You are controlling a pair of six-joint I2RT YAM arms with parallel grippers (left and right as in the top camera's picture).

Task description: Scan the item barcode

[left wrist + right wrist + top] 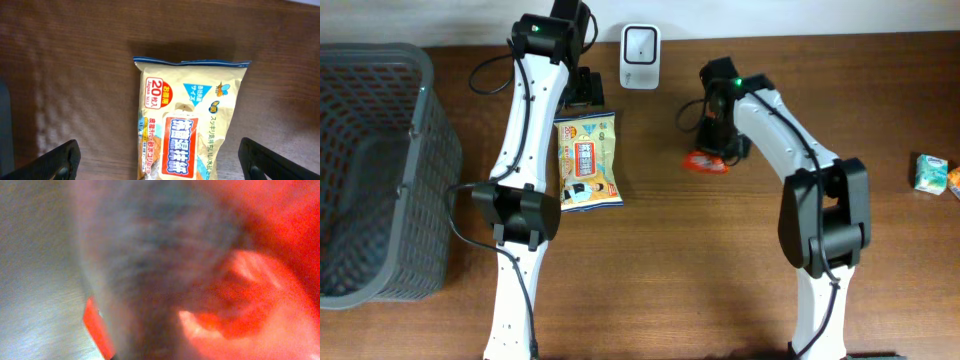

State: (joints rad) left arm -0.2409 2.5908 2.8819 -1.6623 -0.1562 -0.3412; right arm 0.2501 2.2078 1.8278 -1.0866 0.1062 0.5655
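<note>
Brown wooden table (720,290) is seen from overhead, both arms mounted at its near edge. Grey mesh basket (432,200) is placed at the left edge, reaching to the far left corner. Left arm (525,130) is stretched toward the far edge, right arm (790,140) is bent inward toward the middle.

Pack of wipes (588,162) is laid flat left of centre, long side running near-to-far, blue sealed end toward the far edge. In the left wrist view the pack (192,125) is seen printed side up on bare wood.

White scanner (640,44) is stood at the far edge, about mid-width, apart from both items.

Left gripper (586,100) is positioned over the far end of the pack, jaws spread wide. Its fingers (55,162) are seen either side of the pack with wood showing between them and it, nothing held.

Right gripper (718,135) is angled down right of centre, jaws pinched narrow on the red packet (705,162), which is low at the table surface. Right wrist view is filled by a red blur (280,255); no barcode can be made out.

Small green packet (932,172) is left near the right edge
</note>
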